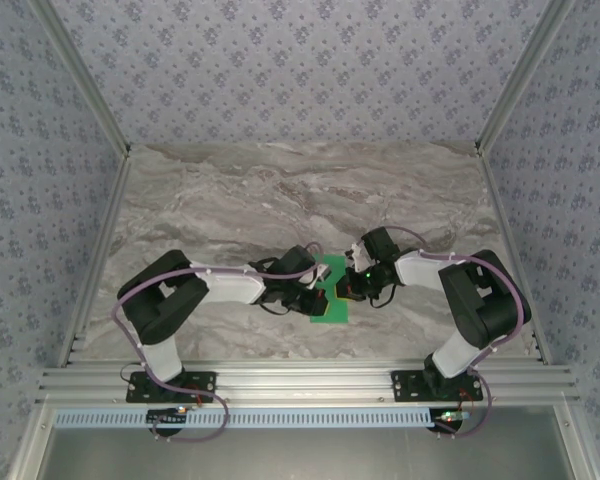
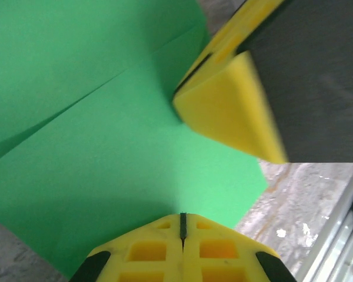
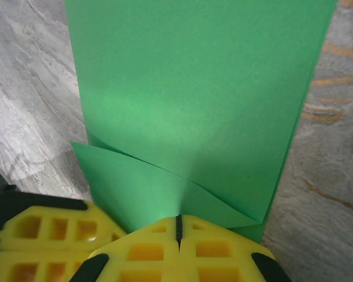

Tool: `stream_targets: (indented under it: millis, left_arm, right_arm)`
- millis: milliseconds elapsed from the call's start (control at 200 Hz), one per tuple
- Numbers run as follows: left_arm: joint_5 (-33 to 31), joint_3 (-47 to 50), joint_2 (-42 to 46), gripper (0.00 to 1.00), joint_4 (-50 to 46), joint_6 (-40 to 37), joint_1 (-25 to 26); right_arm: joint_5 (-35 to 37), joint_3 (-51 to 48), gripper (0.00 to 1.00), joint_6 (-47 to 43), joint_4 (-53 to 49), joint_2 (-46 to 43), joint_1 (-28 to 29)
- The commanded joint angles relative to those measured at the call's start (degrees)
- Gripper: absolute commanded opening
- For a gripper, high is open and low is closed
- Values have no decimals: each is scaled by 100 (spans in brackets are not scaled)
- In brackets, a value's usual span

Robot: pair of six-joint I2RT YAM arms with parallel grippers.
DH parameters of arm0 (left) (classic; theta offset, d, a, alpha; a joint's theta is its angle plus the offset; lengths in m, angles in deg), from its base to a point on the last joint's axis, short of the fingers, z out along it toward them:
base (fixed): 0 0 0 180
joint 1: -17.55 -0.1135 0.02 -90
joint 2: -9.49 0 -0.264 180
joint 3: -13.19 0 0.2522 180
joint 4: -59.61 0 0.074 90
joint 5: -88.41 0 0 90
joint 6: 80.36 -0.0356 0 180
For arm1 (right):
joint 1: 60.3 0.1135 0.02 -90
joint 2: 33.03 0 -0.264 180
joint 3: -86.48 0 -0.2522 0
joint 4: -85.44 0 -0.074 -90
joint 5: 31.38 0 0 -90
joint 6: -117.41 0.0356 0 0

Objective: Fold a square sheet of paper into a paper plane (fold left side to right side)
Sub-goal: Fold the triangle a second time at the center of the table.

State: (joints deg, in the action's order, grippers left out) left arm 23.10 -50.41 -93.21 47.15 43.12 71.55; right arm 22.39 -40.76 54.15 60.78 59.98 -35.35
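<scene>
The square sheet of paper [image 1: 331, 310] is bright green and lies creased into a narrower strip on the marble table between the two arms. In the right wrist view the paper [image 3: 194, 88] has a loose lower layer fanning out to the left beneath the top layer. My left gripper [image 1: 315, 292] is shut, its tip resting on the paper [image 2: 123, 147]. My right gripper [image 1: 349, 287] is shut too, its tip [image 3: 178, 222] against the paper's right side. The two tips nearly touch: the right fingers [image 2: 223, 111] sit just ahead of my left gripper [image 2: 183, 218]. No paper plane shape has formed.
The grey marble tabletop [image 1: 280, 190] stretches away beyond the paper. An aluminium rail [image 1: 310, 380] carrying both arm bases runs along the near edge. Metal frame posts and patterned walls [image 1: 40, 200] close in the sides and back.
</scene>
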Motion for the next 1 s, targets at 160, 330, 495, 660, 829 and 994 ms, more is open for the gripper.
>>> stream_targets:
  millis: [160,330,495,660,829,994]
  left_arm:
    - [-42,208,106,1,-338,-160,-30]
    - [-77,525,314,1,-337,-91,-30]
    - [-89,850,533,1,-227,58,-30]
    - [-52,1148,733,1,-83,159,38]
    - [-111,1307,863,1,-119,210,120]
    - [-313,1490,1383,1,-206,237,49]
  right_arm:
    - [783,3,1,-87,-743,197,-27]
    - [829,103,1,-104,-813,303,-89]
    - [841,210,1,-143,-857,428,-137]
    - [859,285,1,-197,-908,505,-152]
    - [841,327,1,-243,-928,512,-166]
    - [540,299,3,-321,-669,142,-164]
